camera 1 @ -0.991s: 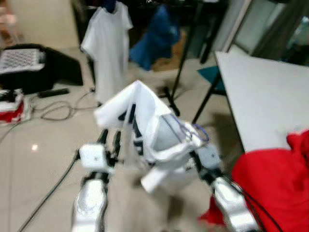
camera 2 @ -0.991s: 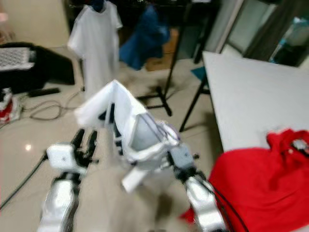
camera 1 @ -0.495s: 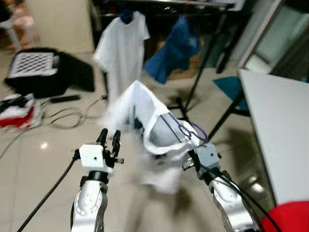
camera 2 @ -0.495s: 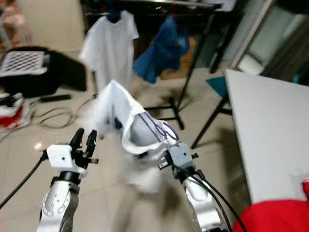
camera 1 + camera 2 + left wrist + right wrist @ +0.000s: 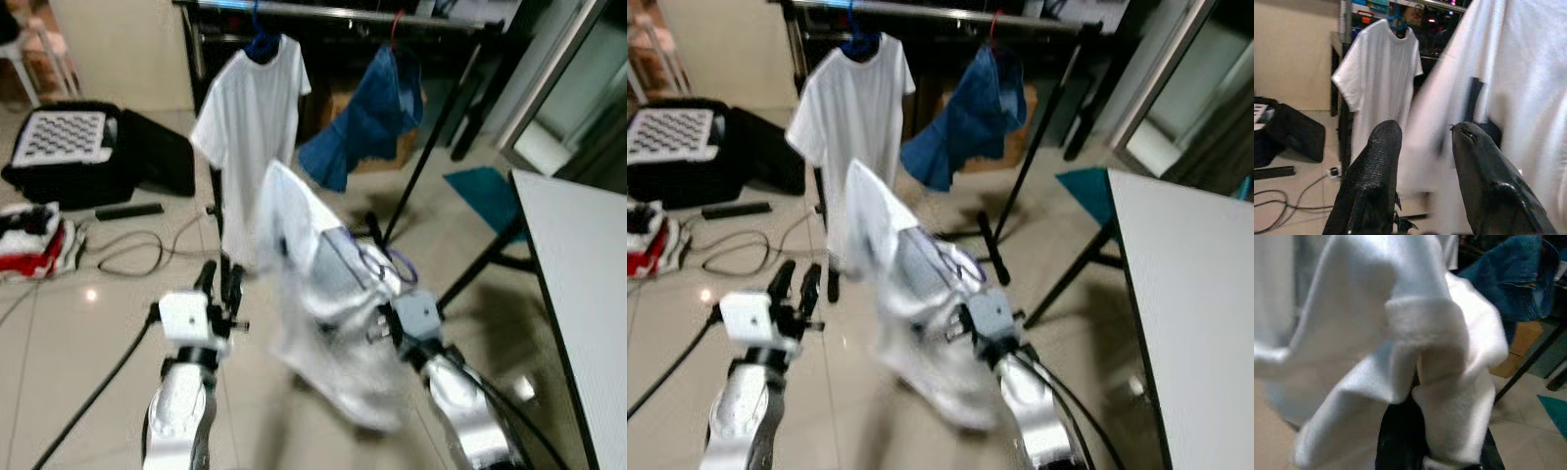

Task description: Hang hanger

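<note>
here i see the right gripper [image 5: 377, 323] clenched on the shirt [image 5: 323, 294] and its hanger [image 5: 377, 262], near the rack [image 5: 333, 12]; left gripper [image 5: 1425, 147] released, beside the shirt.

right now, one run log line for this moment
phase: carry | right gripper: shut on white shirt | left gripper: open, free | rack: ahead

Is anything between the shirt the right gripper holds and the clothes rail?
Nothing visible blocks it. Bare floor lies between the held white shirt and the rail. On the rail, a white T-shirt and a blue garment hang with a gap between them.
</note>
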`<state>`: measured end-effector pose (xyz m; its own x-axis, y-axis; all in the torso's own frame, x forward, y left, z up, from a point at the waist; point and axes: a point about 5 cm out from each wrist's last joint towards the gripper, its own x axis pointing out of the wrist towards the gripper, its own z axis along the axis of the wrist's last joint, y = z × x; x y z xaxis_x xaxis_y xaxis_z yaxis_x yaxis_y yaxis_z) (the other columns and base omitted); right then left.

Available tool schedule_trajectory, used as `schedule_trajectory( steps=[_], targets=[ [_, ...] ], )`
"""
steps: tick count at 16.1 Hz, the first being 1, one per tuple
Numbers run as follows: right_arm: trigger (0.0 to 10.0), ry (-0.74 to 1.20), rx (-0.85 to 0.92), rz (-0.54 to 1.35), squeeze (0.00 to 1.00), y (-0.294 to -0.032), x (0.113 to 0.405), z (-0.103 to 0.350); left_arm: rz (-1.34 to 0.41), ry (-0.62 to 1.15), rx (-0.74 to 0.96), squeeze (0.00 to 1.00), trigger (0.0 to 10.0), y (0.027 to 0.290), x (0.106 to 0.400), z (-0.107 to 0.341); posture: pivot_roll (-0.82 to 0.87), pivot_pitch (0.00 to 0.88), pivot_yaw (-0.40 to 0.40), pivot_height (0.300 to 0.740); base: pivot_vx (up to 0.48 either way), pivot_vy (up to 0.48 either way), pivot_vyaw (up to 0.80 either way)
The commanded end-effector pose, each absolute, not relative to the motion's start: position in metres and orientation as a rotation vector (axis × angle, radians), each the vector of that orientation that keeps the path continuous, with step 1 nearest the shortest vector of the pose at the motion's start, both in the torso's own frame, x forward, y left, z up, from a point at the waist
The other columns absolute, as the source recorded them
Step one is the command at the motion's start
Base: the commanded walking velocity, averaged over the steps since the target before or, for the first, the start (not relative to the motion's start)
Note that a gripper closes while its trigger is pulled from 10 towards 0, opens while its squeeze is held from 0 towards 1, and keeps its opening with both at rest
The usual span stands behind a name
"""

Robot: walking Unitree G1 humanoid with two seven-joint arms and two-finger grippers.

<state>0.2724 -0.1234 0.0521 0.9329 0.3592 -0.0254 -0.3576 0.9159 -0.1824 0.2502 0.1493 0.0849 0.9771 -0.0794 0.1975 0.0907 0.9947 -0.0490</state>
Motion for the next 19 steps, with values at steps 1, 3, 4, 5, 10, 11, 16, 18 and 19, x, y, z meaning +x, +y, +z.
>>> schedule_trajectory(
  steps=[1,3,4,5,10,11,16,18,19],
  targets=[
    [10.0,-0.026,-0.186,0.318,0.00,-0.138,0.275,0.057,-0.114,-0.200,-0.075,0.00,10.0,0.138,0.251,0.086,0.17,0.105,-0.090,0.740,0.480,0.000,0.00],
    [10.0,-0.026,-0.184,0.318,0.00,-0.137,0.276,0.057,-0.114,-0.200,-0.075,0.00,10.0,0.138,0.251,0.086,0.17,0.103,-0.090,0.740,0.480,0.000,0.00],
    [10.0,-0.030,-0.178,0.318,0.00,-0.136,0.278,0.059,-0.113,-0.200,-0.076,0.00,10.0,0.138,0.251,0.086,0.17,0.102,-0.090,0.740,0.480,0.000,0.00],
    [10.0,-0.033,-0.174,0.318,0.00,-0.135,0.279,0.060,-0.113,-0.200,-0.076,0.00,10.0,0.138,0.251,0.086,0.17,0.102,-0.089,0.740,0.480,0.000,0.00],
    [10.0,-0.077,-0.140,0.340,0.00,-0.123,0.286,0.074,-0.116,-0.201,-0.070,0.00,10.0,0.139,0.252,0.087,0.18,0.099,-0.084,0.740,0.480,0.000,0.00],
    [10.0,-0.079,-0.138,0.341,0.00,-0.123,0.287,0.075,-0.116,-0.201,-0.069,0.00,10.0,0.139,0.252,0.087,0.18,0.098,-0.083,0.740,0.480,0.000,0.00],
    [10.0,-0.061,-0.142,0.338,0.00,-0.125,0.287,0.071,-0.115,-0.201,-0.065,0.00,10.0,0.141,0.253,0.087,0.18,0.095,-0.083,0.740,0.480,0.000,0.00],
    [10.0,-0.057,-0.144,0.336,0.00,-0.126,0.287,0.071,-0.118,-0.201,-0.065,0.00,10.0,0.140,0.253,0.087,0.18,0.091,-0.082,0.740,0.480,0.000,0.00],
    [10.0,-0.057,-0.145,0.335,0.00,-0.126,0.287,0.071,-0.119,-0.202,-0.065,0.00,10.0,0.140,0.254,0.087,0.18,0.090,-0.082,0.740,0.480,0.000,0.00]
  ],
)
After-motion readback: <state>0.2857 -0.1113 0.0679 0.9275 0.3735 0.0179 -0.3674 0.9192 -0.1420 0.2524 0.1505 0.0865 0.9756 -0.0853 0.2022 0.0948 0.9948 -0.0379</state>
